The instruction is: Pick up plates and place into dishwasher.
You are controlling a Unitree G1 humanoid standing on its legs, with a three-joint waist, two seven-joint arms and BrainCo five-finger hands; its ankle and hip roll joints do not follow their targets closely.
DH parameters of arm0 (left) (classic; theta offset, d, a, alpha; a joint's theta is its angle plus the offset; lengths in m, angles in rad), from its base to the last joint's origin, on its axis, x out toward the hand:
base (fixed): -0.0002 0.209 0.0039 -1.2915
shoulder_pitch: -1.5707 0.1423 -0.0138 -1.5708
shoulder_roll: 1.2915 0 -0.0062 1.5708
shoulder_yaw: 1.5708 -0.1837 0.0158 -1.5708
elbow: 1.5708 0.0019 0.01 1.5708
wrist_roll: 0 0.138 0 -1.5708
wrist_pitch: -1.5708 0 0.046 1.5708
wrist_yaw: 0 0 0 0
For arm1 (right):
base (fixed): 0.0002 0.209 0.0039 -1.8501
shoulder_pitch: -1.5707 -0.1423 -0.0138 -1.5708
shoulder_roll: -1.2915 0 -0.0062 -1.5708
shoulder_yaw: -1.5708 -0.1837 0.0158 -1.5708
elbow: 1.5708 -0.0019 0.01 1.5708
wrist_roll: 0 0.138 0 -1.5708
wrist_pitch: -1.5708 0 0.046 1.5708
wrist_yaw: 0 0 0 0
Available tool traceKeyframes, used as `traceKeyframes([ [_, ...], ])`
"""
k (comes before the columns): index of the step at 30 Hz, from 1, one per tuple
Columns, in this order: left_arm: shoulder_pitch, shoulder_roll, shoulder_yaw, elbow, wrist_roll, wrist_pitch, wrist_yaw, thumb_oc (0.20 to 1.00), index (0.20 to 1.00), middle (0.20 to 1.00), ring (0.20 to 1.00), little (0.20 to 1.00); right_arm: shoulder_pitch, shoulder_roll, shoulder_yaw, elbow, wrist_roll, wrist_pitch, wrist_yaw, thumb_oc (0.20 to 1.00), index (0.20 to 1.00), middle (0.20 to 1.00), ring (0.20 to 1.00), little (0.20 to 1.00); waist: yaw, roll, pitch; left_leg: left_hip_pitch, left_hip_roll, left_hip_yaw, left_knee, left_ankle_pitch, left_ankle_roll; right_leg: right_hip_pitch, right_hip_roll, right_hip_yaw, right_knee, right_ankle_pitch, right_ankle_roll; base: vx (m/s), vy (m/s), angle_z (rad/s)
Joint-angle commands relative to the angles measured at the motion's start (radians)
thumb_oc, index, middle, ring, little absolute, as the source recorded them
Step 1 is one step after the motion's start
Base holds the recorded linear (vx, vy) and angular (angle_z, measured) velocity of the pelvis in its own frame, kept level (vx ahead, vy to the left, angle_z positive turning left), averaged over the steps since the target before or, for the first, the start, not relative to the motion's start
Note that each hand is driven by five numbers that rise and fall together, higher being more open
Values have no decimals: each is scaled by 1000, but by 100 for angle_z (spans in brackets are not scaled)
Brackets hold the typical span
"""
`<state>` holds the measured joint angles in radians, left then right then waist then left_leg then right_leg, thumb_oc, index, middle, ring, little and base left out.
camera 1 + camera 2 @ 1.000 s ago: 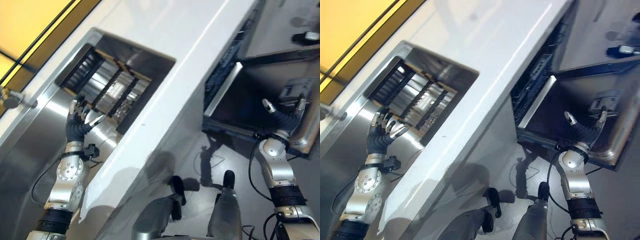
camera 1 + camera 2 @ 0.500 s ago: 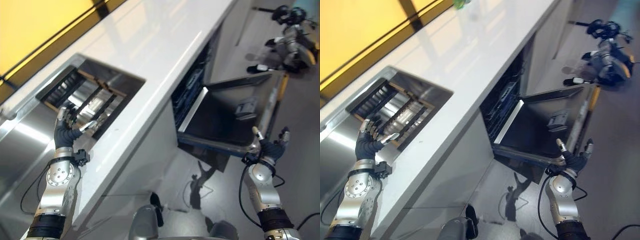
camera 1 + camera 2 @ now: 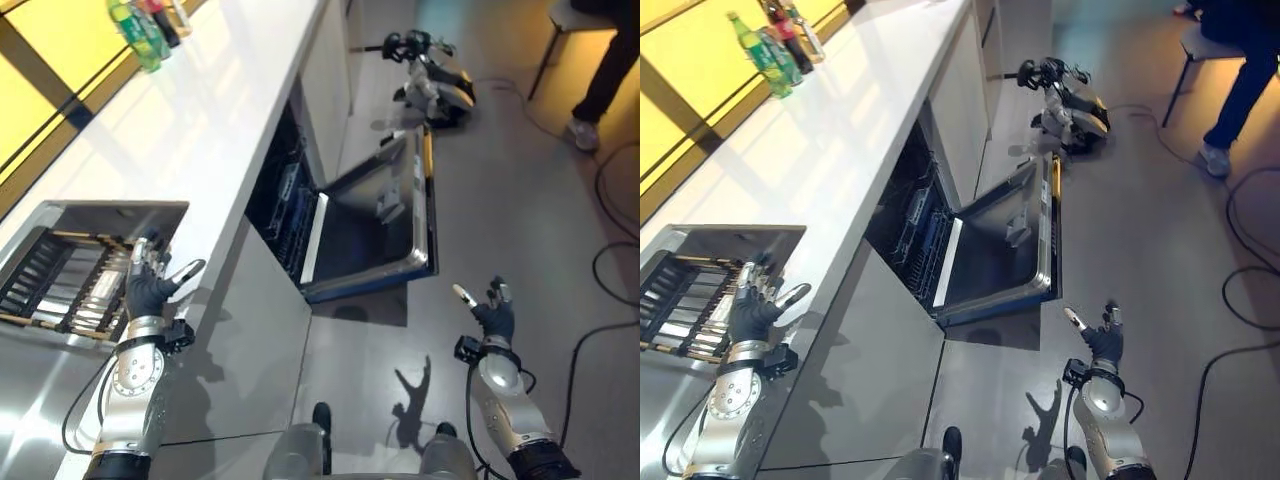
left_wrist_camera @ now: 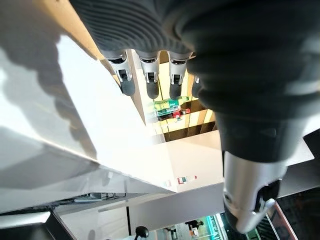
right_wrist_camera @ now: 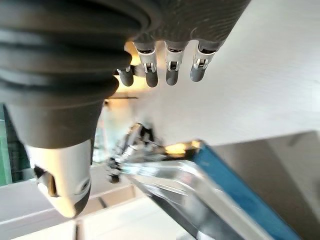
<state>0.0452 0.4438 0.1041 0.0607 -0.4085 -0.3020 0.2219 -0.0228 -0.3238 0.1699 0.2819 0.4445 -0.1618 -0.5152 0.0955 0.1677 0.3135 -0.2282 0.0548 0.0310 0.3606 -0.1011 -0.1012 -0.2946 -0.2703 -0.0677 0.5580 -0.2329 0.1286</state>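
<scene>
1. A long white counter (image 3: pixel 215 110) runs beside a grey floor (image 3: pixel 520 210), with a yellow-lit window strip along its far edge.
2. The left hand (image 3: pixel 148 287) hangs over the counter's near end, just beside the sink; its fingers are straight and spread, thumb held apart, and it holds nothing. The left wrist view shows the same: fingers (image 4: pixel 150 85) straight, nothing between them and the thumb.
3. The right hand (image 3: pixel 1102 340) is raised above the floor, in front of the open dishwasher door and apart from it. Its fingers are straight and fanned, and it is empty too. In the right wrist view the fingers (image 5: pixel 171 67) are straight, and the door's metal edge shows past them.
4. The sink (image 3: pixel 70 270) is set into the counter by the left hand, with a dark ribbed rack (image 3: pixel 680 305) lying across it. Whether plates sit in that rack cannot be told.
5. The dishwasher (image 3: pixel 285 200) stands under the counter with its door (image 3: pixel 375 225) folded down over the floor; dark racks show inside the opening.
6. Bottles (image 3: pixel 770 50), green among them, stand at the counter's far end.
7. Another machine (image 3: pixel 435 80) lies on the floor beyond the door, and a person's leg and shoe (image 3: pixel 1218 150) show at the far right.
</scene>
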Motion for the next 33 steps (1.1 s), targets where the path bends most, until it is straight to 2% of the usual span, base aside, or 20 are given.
traceKeyframes([
  [1,44,-26,-50,-14,-34,-24,-4,1000,1000,1000,1000,1000,-30,6,-7,-81,16,-51,-26,1000,1000,1000,1000,1000,-10,24,71,-146,22,-37,-10,124,37,9,38,-34,180,-117,-128,14,215,14],
  [4,16,-25,-90,-4,-34,-30,-2,1000,1000,1000,1000,1000,-69,-19,2,-37,41,-83,-48,1000,1000,1000,1000,1000,-10,42,118,-191,-41,-22,62,84,37,-58,-6,-23,281,-161,-130,77,189,24],
  [7,-19,-27,-121,6,-40,-48,17,1000,1000,1000,1000,1000,-142,-45,-3,2,55,-106,-67,1000,1000,1000,1000,1000,-1,71,164,-239,-87,-15,90,114,42,-121,-21,-27,318,-163,-139,-26,178,8],
  [8,-28,-26,-122,8,-43,-54,17,1000,1000,1000,1000,1000,-169,-51,-8,15,50,-110,-74,1000,1000,1000,1000,1000,3,86,180,-257,-93,-11,88,144,49,-150,-23,-35,325,-143,-147,37,145,9],
  [9,-30,-24,-123,5,-45,-61,18,1000,1000,1000,1000,1000,-190,-53,-12,21,46,-116,-77,1000,1000,1000,1000,1000,3,83,195,-263,-110,-8,109,119,48,-159,-31,-26,344,-169,-143,-57,128,8],
  [10,-35,-22,-121,2,-47,-65,16,1000,1000,1000,1000,1000,-211,-54,-14,25,42,-124,-84,1000,1000,1000,1000,1000,8,96,206,-282,-108,-4,101,148,56,-189,-27,-35,348,-142,-151,108,65,6],
  [11,-33,-21,-124,-3,-47,-66,13,1000,1000,1000,1000,1000,-225,-53,-17,27,33,-130,-100,1000,1000,1000,1000,1000,11,91,206,-295,-124,-1,124,117,55,-200,-34,-31,363,-171,-146,28,57,10],
  [16,-49,-19,-135,-25,-36,-60,4,1000,1000,1000,1000,1000,-326,-58,-53,32,19,-161,-187,1000,1000,1000,1000,1000,40,107,206,-386,-149,12,154,75,88,-316,-30,-36,402,-165,-150,30,12,6],
  [20,-56,-18,-152,-25,-46,-66,6,1000,1000,1000,1000,1000,-404,-68,-87,17,16,-151,-249,1000,1000,1000,1000,1000,49,131,206,-428,-168,18,166,54,108,-385,-33,-21,418,-154,-150,42,77,4],
  [28,-42,-5,-181,-72,-63,-80,-15,1000,1000,1000,1000,1000,-592,-137,-123,39,33,-97,-175,1000,1000,1000,1000,1000,97,190,206,-467,-212,13,161,50,133,-455,-56,-19,422,-132,-151,38,62,7],
  [33,-56,19,-182,-76,-89,-81,-32,1000,1000,1000,1000,1000,-755,-178,-103,104,78,-50,-54,1000,1000,1000,1000,1000,140,218,206,-475,-236,11,154,50,148,-478,-95,-36,432,-122,-148,35,52,8],
])
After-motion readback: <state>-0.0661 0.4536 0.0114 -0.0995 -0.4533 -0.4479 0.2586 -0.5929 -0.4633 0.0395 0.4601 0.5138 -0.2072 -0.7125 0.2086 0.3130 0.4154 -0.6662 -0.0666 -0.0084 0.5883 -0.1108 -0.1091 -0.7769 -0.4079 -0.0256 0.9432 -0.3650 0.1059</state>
